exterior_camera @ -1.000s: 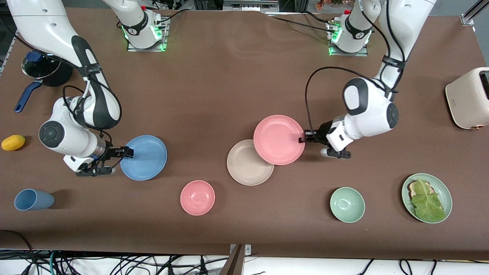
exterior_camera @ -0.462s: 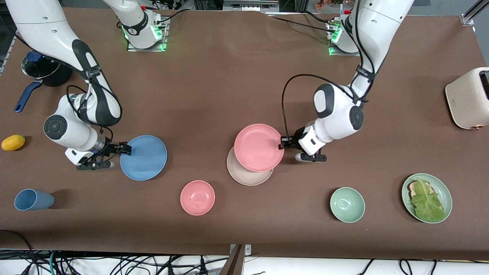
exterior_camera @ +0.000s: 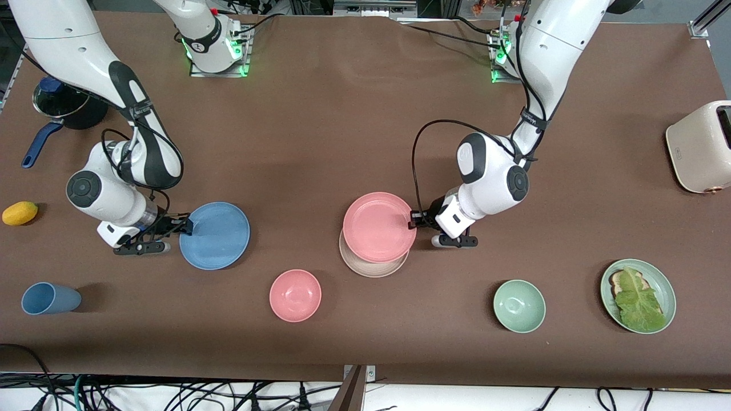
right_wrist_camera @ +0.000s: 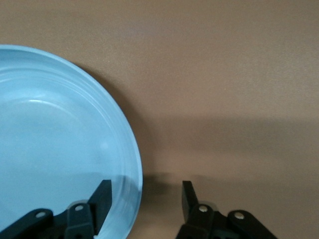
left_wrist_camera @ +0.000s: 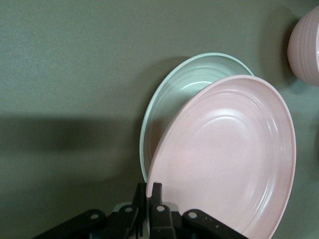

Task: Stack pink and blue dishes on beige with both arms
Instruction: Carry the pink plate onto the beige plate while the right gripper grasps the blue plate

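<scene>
- Left gripper (exterior_camera: 412, 220) clamped on the rim of the pink plate (exterior_camera: 378, 227), just below and right of the middle of the front view; in the left wrist view, fingers pinched tight on that rim edge.
- Pink plate carried over the beige plate (exterior_camera: 372, 268), covering most of it; only a crescent of beige showing at the lower edge, nearer the front camera.
- Key relation for the left arm: pink plate's centre sits slightly higher in the frame than the beige plate's centre, so likely a short shift toward the front camera before lowering and letting go. Cannot tell whether the two plates touch.
- Right gripper (exterior_camera: 185, 225) low at the table, at the edge of the blue plate (exterior_camera: 217, 235) that faces the right arm's end of the table, mid-height in the front view.
- In the right wrist view, one finger over the plate's inner slope, the other outside above bare table, a clear gap between them and the rim in that gap: jaws apart, nothing gripped yet.
- Blue plate flat on the table, well apart from the beige plate, with the stack lying toward the left arm's end from it.
- Judged next for the right arm: close on the rim, lift, carry across once the pink plate is down.
</scene>
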